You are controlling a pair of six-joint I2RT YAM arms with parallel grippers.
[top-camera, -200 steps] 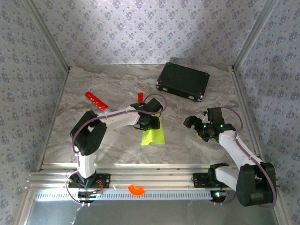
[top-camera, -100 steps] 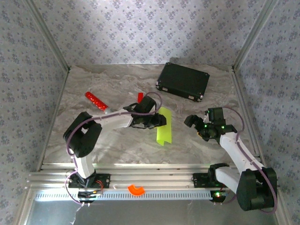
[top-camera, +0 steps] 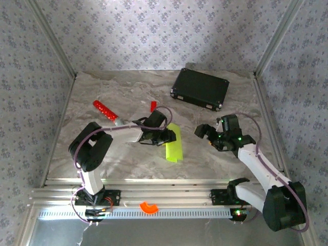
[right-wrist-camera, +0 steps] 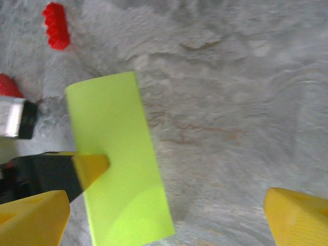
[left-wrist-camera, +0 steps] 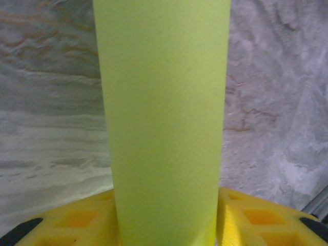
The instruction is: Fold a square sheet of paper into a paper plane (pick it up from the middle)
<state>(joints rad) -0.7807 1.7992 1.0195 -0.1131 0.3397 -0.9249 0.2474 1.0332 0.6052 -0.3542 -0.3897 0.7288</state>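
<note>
Top external view: the square sheet of paper (top-camera: 173,147), a broader shape one second ago, now presents as a narrow strip at mid-desk (top-camera: 128,161), clamped along one edge by the left tool (top-camera: 167,137). The right tool (top-camera: 206,135), jaws wide and empty, has shifted nearer. Judgement: the sheet is probably folded in half, with creasing pending. No brand, label or writing is legible.

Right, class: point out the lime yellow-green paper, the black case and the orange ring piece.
Lime yellow-green folded paper (top-camera: 173,147): top external view, its flat middle.
Flat black rectangular case (top-camera: 200,88): top external view, centre of lid.
Orange curved ring piece (top-camera: 148,205): top external view, top of arc.
</note>
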